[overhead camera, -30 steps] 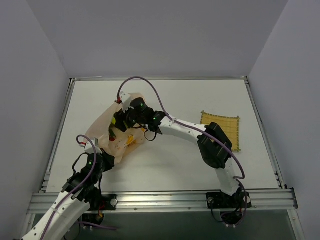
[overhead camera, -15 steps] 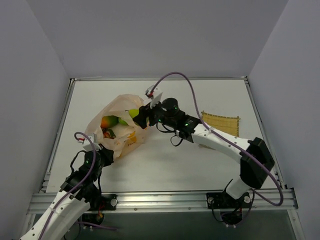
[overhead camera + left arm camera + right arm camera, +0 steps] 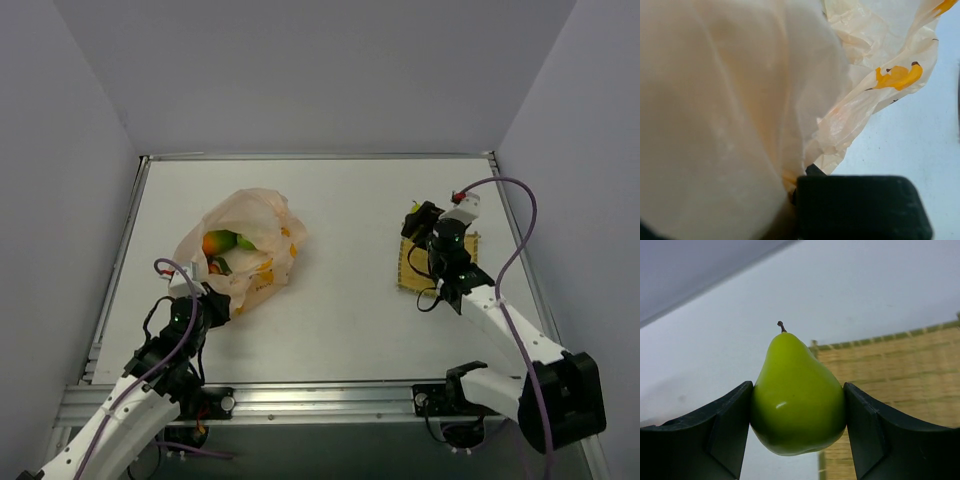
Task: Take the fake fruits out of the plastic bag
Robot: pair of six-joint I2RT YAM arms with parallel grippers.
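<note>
The pale peach plastic bag (image 3: 245,245) lies at the left of the table, its mouth open upward. Inside it I see the green-and-orange oval fruit (image 3: 222,242) and a bit of red (image 3: 212,266). My left gripper (image 3: 205,300) is shut on the bag's near edge; in the left wrist view the bag (image 3: 740,100) fills the left of the frame. My right gripper (image 3: 418,218) is shut on a light-green pear-shaped fruit (image 3: 797,395), held above the left edge of the yellow woven mat (image 3: 900,375).
The yellow woven mat (image 3: 465,262) lies at the right of the table. Grey walls stand on three sides, and a metal rail (image 3: 320,400) runs along the near edge.
My right arm has come out of the bag with the light-green fruit and swung right to the mat. The bag has settled with its mouth open. My left gripper has kept its hold.
</note>
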